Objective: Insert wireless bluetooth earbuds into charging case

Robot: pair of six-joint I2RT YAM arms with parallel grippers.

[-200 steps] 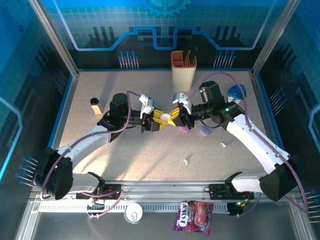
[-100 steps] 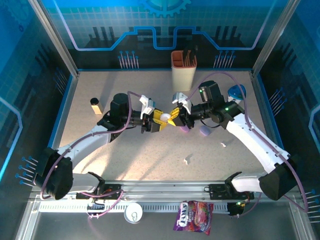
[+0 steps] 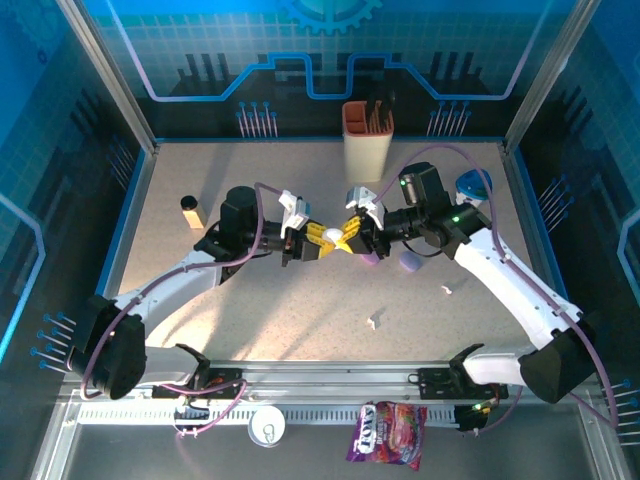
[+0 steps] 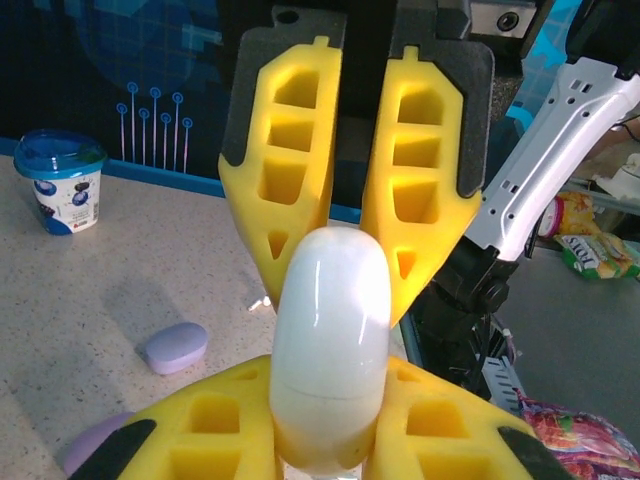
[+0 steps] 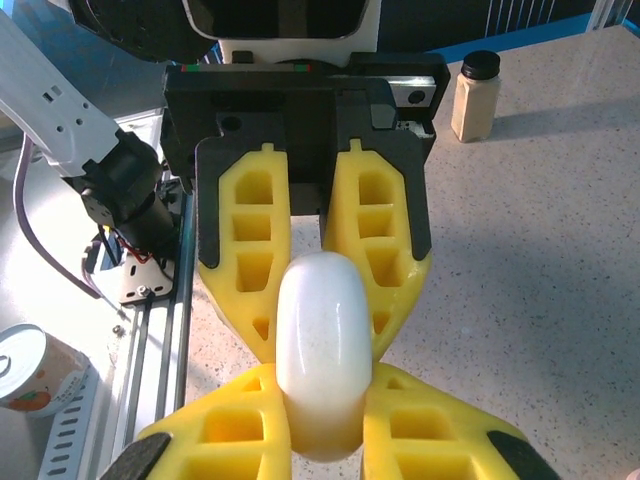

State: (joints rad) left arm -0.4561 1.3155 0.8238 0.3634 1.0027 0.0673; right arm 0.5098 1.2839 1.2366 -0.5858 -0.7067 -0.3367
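The white case (image 4: pixel 330 350), clamped between both pairs of jaws, is smooth, high-gloss plastic with sharp reflections. The fingers (image 4: pixel 215 440) of the left gripper (image 4: pixel 330 385) and those of the right gripper (image 4: pixel 340 300) are matt yellow moulded plastic with a faintly grainy surface. The black backing (image 4: pixel 238 110) behind them looks matt and foam-like. Below the jaws, the table (image 4: pixel 90 290) is matt, speckled and stone-like. The lilac case (image 4: pixel 175 347) on it has a smooth satin finish.

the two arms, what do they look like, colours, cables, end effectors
The left arm and right arm match: white shells, black joints and bases, a purple cable looping along each. The left end effector and right end effector each have two yellow fingers with rib-like cutouts, on black backing.
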